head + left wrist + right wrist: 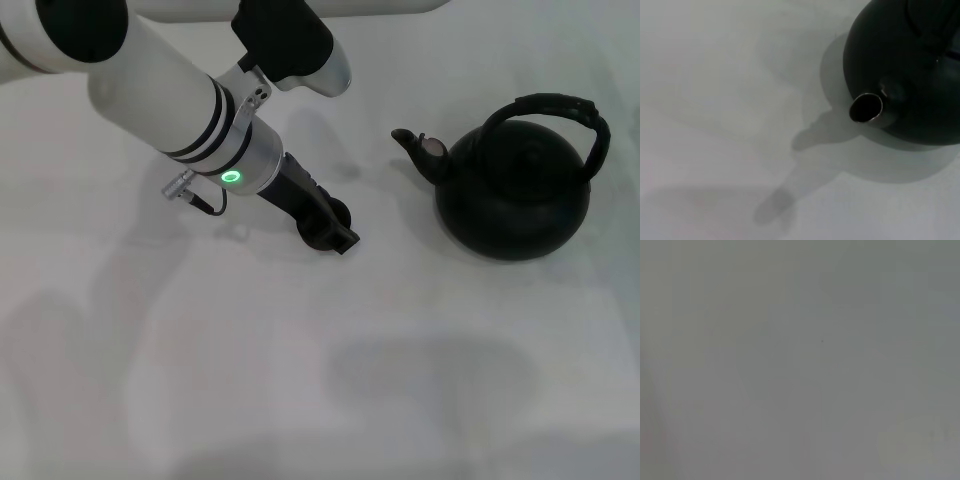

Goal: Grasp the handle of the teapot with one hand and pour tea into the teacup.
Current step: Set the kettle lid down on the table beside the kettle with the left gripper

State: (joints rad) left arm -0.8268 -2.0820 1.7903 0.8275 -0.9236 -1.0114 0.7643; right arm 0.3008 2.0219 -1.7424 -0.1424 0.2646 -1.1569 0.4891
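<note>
The black teapot (pixel 512 200) stands upright on the white table at the right, its short spout (pixel 412 142) pointing left toward my left gripper. Its ribbed hoop handle (pixel 565 108) arches over the top, with nothing touching it. My left gripper (pixel 332 230) hangs low over the table's middle, roughly a hand's width left of the spout. A small round dark shape (pixel 340 212) sits against its tip; I cannot tell whether this is the teacup. The left wrist view shows the teapot (pixel 910 65) and its open spout (pixel 866 107) close by. My right gripper is out of view.
The white table (pixel 300 380) stretches bare in front of and to the left of the teapot. My left arm's white forearm (pixel 160 95) crosses the upper left. The right wrist view holds only a plain grey surface (pixel 800 360).
</note>
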